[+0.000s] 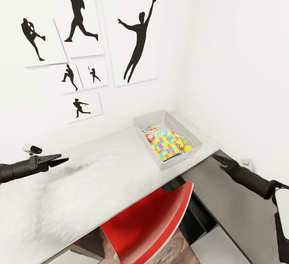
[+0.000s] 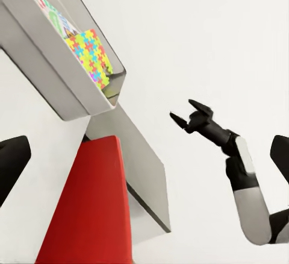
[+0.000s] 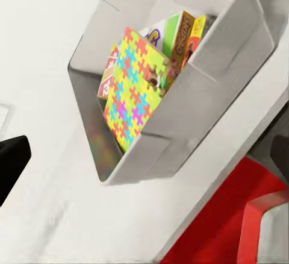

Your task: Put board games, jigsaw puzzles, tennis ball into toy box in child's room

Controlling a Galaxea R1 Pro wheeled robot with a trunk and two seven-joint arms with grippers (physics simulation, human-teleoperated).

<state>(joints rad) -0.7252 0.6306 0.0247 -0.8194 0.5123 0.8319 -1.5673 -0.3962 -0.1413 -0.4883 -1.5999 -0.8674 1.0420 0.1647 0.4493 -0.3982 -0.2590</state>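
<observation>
From the head view we saw the tennis ball (image 1: 187,148) in the toy box (image 1: 195,138) on the table (image 1: 100,175), beside a jigsaw puzzle (image 1: 166,146). The right wrist view showed board games (image 3: 182,34) standing behind that puzzle. Our left gripper (image 1: 60,160) looked open and empty; our right gripper (image 2: 182,117) hung released, apart from the box.

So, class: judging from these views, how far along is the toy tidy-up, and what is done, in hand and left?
Done: the light-grey flared toy box on the white-topped table holds a bright mosaic jigsaw slab, printed game boxes behind it, and the small yellow-green ball. In hand: nothing; the left gripper and right gripper hover empty. Left: unclear; the stack hides how many toys are in.
</observation>
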